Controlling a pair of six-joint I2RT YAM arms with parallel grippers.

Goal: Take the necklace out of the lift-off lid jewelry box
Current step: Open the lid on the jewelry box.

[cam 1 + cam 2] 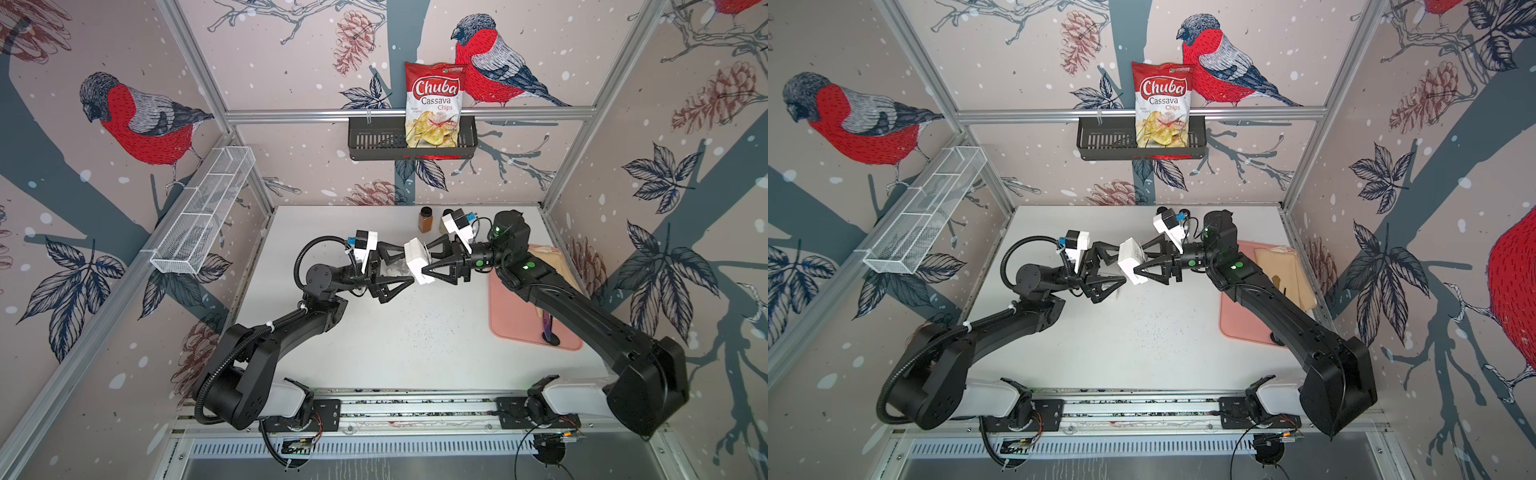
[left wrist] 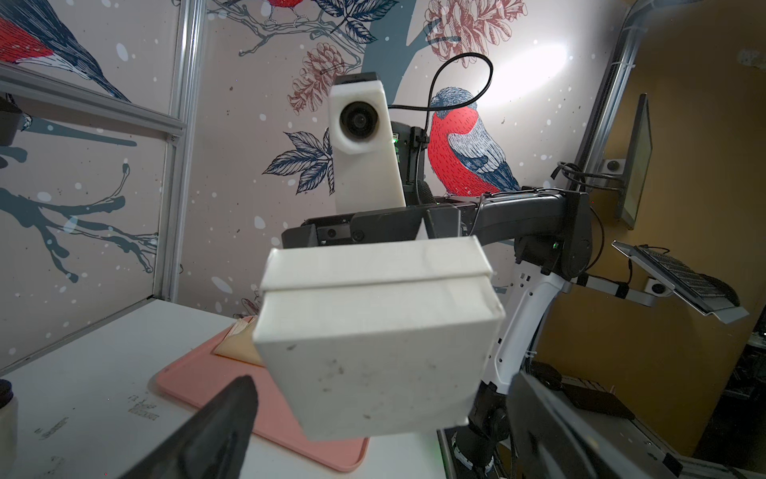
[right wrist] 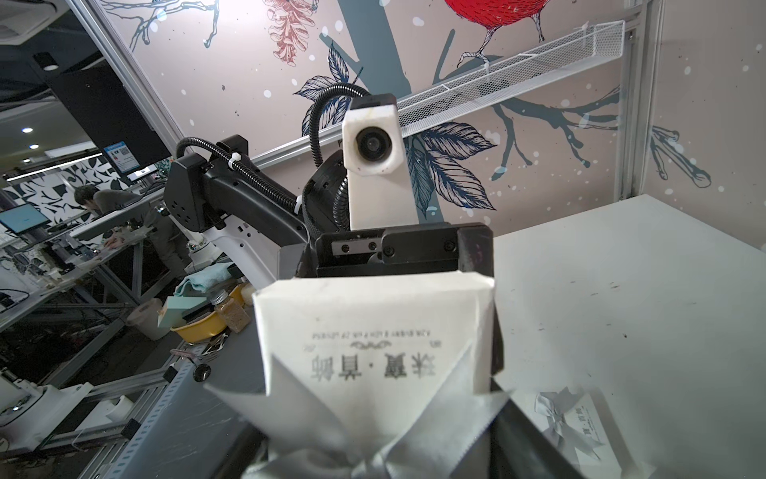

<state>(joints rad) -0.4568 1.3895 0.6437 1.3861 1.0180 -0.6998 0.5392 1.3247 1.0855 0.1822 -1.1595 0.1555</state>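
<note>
My right pincer holds the white jewelry box in the air above the middle of the table, clamped across its sides. Its printed, grey-ribboned lid faces my right wrist camera. The lid is on, its seam showing in the left wrist view, so the necklace is hidden. My left pincer stands wide, one finger on each side of the box's base without pressing it. A pink mat lies well to the right.
</note>
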